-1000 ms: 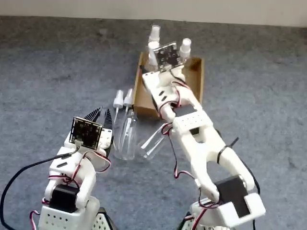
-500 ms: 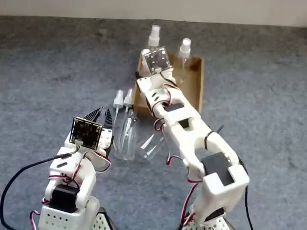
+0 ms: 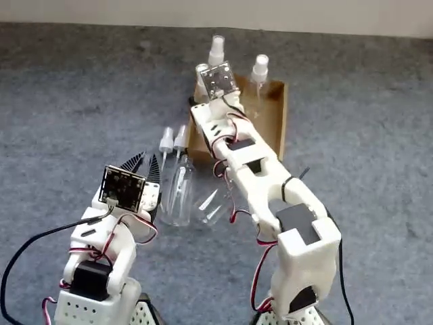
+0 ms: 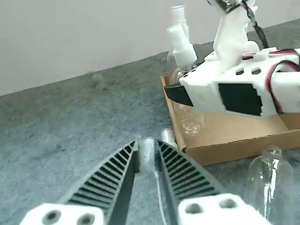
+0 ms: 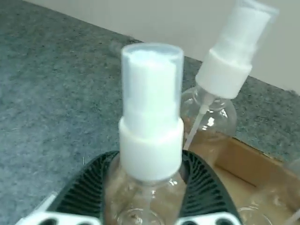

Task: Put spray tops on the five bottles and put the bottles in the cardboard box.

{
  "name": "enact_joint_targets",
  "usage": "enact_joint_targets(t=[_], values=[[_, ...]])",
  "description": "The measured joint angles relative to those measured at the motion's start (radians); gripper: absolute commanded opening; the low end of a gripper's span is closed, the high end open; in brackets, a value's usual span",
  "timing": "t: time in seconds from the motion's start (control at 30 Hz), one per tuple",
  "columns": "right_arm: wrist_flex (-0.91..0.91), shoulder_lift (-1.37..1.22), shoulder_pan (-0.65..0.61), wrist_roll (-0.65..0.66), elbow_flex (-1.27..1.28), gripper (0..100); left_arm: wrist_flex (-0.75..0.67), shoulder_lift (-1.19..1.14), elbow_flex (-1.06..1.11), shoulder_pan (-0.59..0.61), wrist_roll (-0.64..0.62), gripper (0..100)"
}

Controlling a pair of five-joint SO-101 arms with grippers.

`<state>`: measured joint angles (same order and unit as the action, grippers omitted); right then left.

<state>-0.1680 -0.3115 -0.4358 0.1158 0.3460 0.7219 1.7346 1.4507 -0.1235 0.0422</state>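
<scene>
Nearest, the left hand (image 3: 145, 160) lies low over the counter (image 3: 74, 95), its fingers a little apart and gripping nothing. Two capless bottles (image 3: 177, 191) lie just beside it, necks pointing away. Straight ahead of its tips lie two loose tops (image 3: 166, 141), their tubes trailing back toward the hand, so their long axes run roughly in line with it. This arm is much the nearer to them.

Farther off, the right hand (image 5: 150, 183) is clamped on the shoulder of an upright capped bottle (image 5: 151, 140) at the left edge of the box (image 3: 276, 128). Whether its base rests on the box floor cannot be told. Two more capped bottles (image 3: 260, 68) stand at the far end.
</scene>
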Motion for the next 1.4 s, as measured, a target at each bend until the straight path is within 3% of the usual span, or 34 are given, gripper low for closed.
enact_joint_targets(t=[0.27,0.47,1.13,1.4], values=[[0.000,0.000,0.000,0.000,0.000,0.8,0.000,0.000,0.000,0.000,0.000,1],[0.000,0.000,0.000,0.000,0.000,8.1,0.000,0.000,0.000,0.000,0.000,1],[0.000,0.000,0.000,0.000,0.000,8.7,0.000,0.000,0.000,-0.006,0.000,1],[0.000,0.005,-0.008,-0.002,0.000,17.8,0.000,0.000,0.000,-0.006,0.000,1]])
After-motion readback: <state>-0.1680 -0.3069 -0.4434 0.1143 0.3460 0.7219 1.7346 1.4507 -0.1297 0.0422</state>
